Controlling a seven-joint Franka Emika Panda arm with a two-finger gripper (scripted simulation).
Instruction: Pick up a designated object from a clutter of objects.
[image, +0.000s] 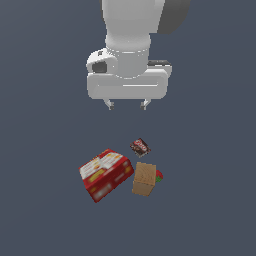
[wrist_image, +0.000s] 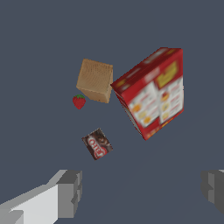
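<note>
Hand (image: 127, 104) is hovering spread and empty above the clutter; wooden block (image: 144, 178), at the red box's (image: 105, 174) 3 o'clock in the exterior view, is needing a centred descent, fingers clearing the strawberry (image: 159, 175).

Four things lie on the dark floor, one of each kind: one tan wooden block (image: 144, 178), one flat red printed box (image: 106, 174), one small dark packet (image: 141, 147), and one tiny red strawberry (image: 159, 175). One gripper (image: 128, 105) with two fingers hangs above them.
</note>
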